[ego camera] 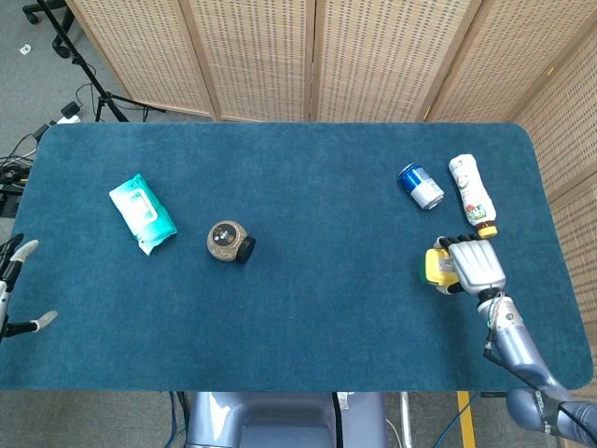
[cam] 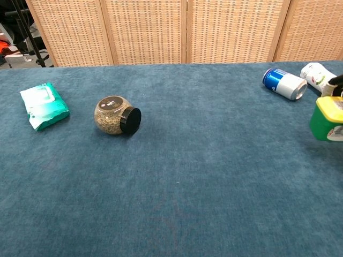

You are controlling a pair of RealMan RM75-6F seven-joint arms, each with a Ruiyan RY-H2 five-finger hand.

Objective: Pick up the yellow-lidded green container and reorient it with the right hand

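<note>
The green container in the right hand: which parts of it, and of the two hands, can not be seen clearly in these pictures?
- Green container: chest view, cut off by the right edge; head view, partly covered by the right hand.
- Right hand: chest view, almost wholly outside the frame, so the grip is unclear.
- Left hand: head view, cut by the left edge; absent from the chest view.
- Container label: too small to read.

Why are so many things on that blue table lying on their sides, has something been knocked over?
Nothing is spilled or broken. The blue can, the white bottle and the black-lidded jar all lie on their sides, intact. The right hand holds the green container, its yellow lid on.
</note>
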